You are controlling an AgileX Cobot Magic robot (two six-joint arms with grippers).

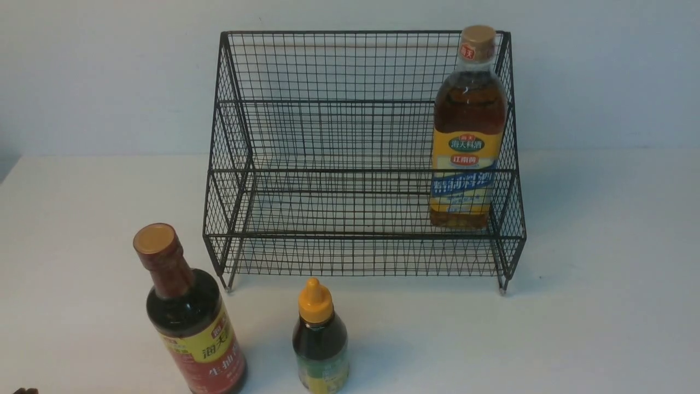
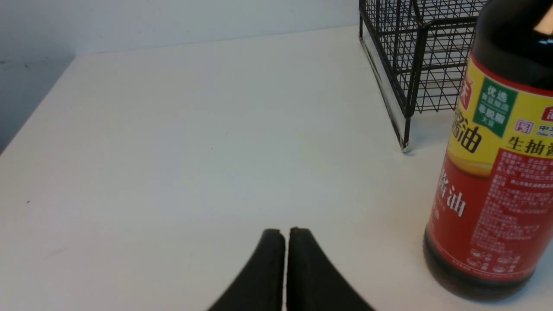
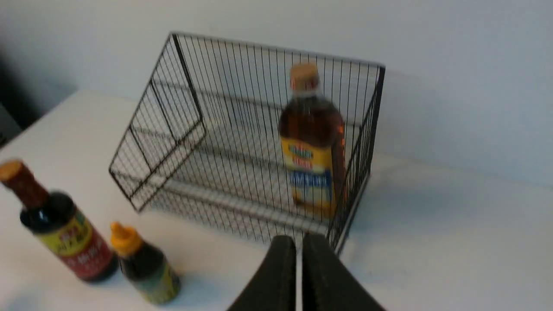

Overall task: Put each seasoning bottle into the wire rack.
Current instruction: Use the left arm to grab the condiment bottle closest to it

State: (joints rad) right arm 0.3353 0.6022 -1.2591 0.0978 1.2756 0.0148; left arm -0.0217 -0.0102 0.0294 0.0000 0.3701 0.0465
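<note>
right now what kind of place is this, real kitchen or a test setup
Probably a staged test bench, not a kitchen: smooth white table, plain pale wall, one black wire-mesh rack, plus a tall amber bottle, a dark red-labelled bottle and a small orange-capped bottle.

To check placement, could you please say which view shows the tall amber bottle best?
The front view: the tall amber bottle stands whole and sharp inside the wire rack. The right wrist view blurs it; the left wrist view misses it.

dark bottle point(image 2: 492, 194): "酱油", "生抽", "优选" | amber bottle point(image 1: 467, 137): "海天料酒" | small bottle point(image 1: 321, 350): label illegible
</note>
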